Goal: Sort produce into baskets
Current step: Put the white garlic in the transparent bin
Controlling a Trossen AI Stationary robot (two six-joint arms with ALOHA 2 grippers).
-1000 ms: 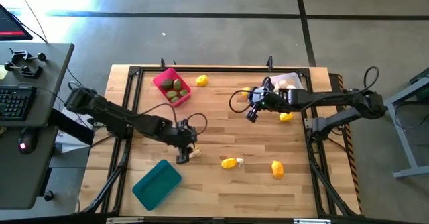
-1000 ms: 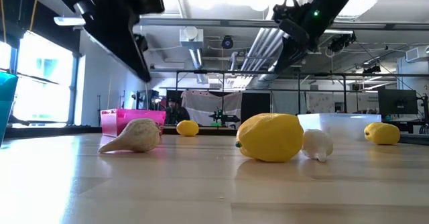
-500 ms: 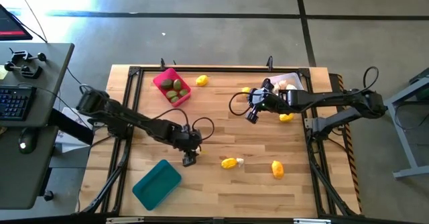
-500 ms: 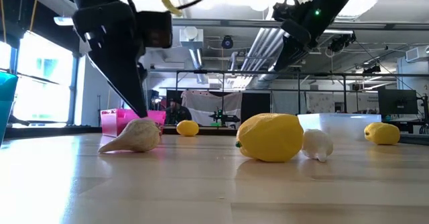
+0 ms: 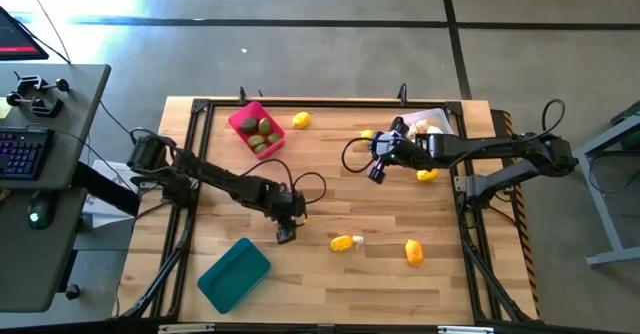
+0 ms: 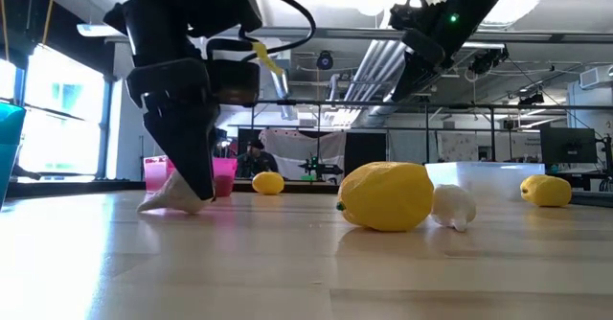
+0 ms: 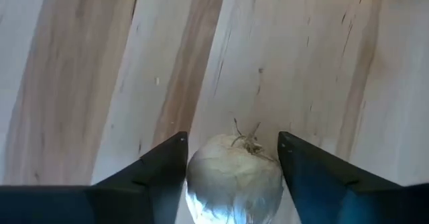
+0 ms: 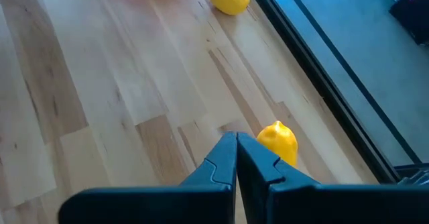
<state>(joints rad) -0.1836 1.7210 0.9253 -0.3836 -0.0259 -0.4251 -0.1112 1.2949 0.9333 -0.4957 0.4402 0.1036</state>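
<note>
Left gripper [image 5: 286, 232] down at the table [image 5: 330, 274], near its middle-left; fingers [image 7: 157, 167] apart, one on each side of a white garlic bulb [image 7: 234, 177], which sits on the wood between them. Contact with the bulb: cannot tell. In low view, same gripper [image 6: 192, 181] planted over the bulb [image 6: 168, 197].

Right gripper [image 5: 376, 171] held above the table toward the far right; fingers [image 8: 218, 163] pressed together, nothing between them.

Pink basket [image 5: 243, 121] at far left, green pieces [image 5: 262, 134] inside. Teal basket [image 5: 233, 273] at near left. Whitish basket [image 5: 432, 120] at far right, behind the right arm. Lemons loose: one beside the pink basket [image 5: 301, 120], one under the right arm [image 5: 427, 174], two near the front [image 5: 342, 242] [image 5: 414, 251]. Second bulb [image 6: 453, 206] touching the big lemon [image 6: 386, 196].
</note>
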